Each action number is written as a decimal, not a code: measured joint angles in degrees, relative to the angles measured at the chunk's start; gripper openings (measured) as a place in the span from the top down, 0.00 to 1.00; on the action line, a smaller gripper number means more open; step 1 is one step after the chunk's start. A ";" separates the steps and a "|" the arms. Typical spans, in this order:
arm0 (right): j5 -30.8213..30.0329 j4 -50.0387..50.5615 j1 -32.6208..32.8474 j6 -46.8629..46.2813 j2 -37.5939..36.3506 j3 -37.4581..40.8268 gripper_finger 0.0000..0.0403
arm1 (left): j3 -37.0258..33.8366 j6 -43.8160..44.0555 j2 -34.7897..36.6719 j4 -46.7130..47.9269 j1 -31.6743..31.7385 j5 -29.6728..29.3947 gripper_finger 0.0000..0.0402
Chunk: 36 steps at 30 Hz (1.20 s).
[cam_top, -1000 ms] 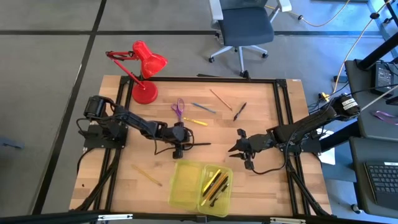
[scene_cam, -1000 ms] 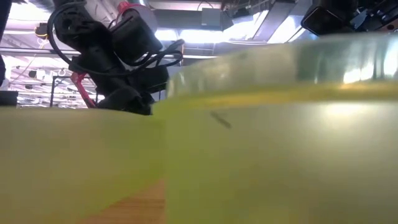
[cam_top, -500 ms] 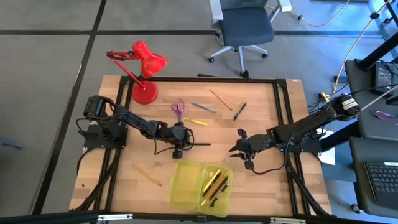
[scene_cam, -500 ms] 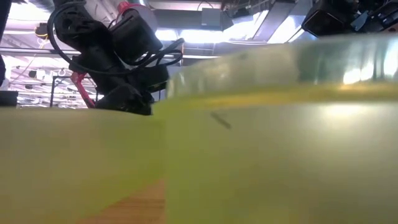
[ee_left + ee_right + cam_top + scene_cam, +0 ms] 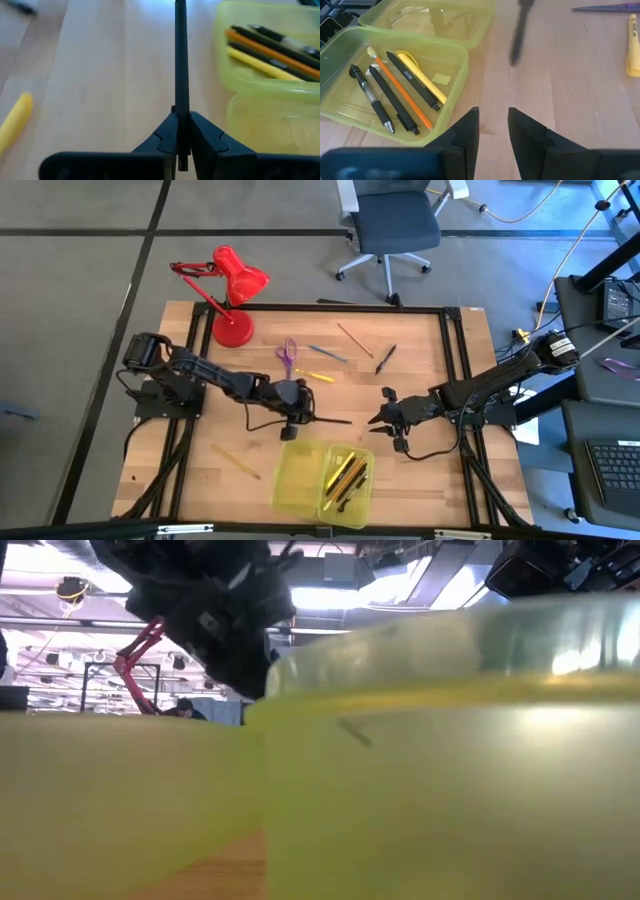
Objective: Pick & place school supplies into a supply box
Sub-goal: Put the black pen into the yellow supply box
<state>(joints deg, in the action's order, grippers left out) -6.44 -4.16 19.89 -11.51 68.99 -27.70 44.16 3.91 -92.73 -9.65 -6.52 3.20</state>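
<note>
High view: your left tool (image 5: 297, 417) is clamped on a black pen (image 5: 330, 420) just beside the supply box (image 5: 322, 480). Your right tool (image 5: 385, 412) waits, fingers apart. Next, carry the pen over the box and release.

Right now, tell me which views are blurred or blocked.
Low view: the yellow-green box sits against the lens, a soft blur filling most of the picture. Left wrist view: the held black pen is sharp, the table's far end soft. High view: clear.

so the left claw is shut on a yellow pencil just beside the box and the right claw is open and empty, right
Not quite: the left claw is shut on a black pen, not a yellow pencil, as the left wrist view shows. It is just beside the box, and the right claw is open and empty.
</note>
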 joint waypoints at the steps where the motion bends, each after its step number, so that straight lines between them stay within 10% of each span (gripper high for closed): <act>1: 0.00 0.07 -0.01 0.00 0.00 0.00 0.73 | 0.60 -0.83 -0.01 0.03 -0.61 -0.02 0.94; 16: -3.36 2.78 -0.14 0.07 0.00 0.00 0.73 | 11.65 -17.89 -1.22 1.96 -10.54 2.63 0.94; 36: -9.01 3.40 -0.16 -0.24 0.00 0.00 0.73 | 31.69 -36.04 -21.42 10.05 -11.82 11.83 0.96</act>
<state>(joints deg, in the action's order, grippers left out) -15.44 -0.75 19.73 -11.75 68.99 -27.70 75.86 -32.13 -114.15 0.40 -18.34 15.03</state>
